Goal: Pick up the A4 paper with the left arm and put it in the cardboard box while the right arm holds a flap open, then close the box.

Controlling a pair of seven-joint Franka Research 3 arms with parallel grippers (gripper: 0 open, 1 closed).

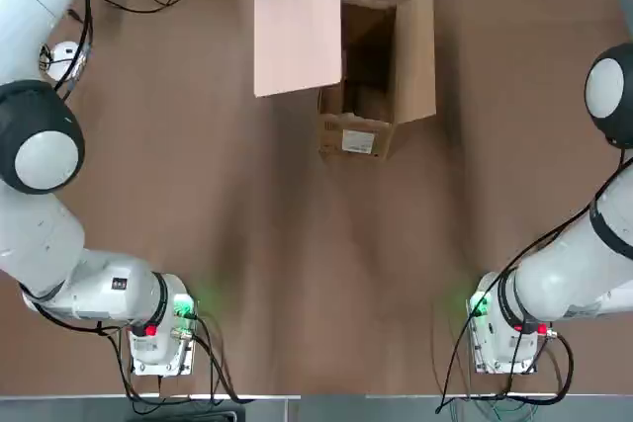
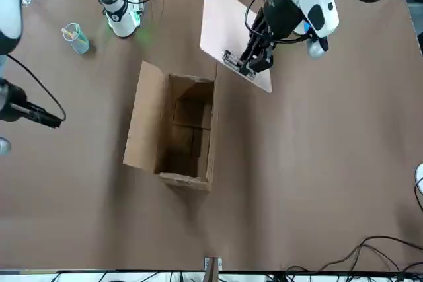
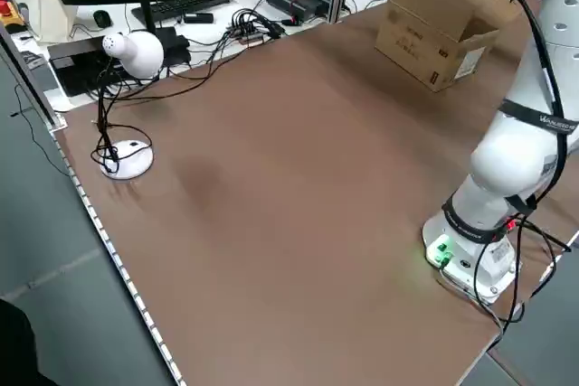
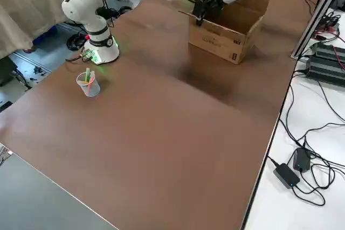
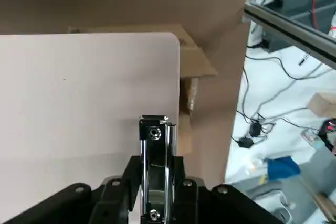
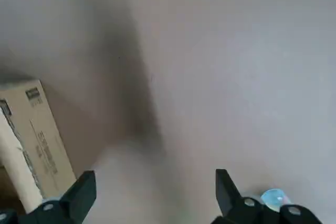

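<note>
Paper in left gripper flanks box; cup, right gripper stand apart.

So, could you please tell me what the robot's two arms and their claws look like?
Both the left arm and the right arm are glossy white with dark joint bands and black cables strapped outside. The left claw and right claw are black.

Two arms, one box, one sheet

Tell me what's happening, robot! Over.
Left end effector clamped on pale sheet, beside box. Right end effector open, off to box's right side, holding no flap. Sheet not in box yet.
</note>
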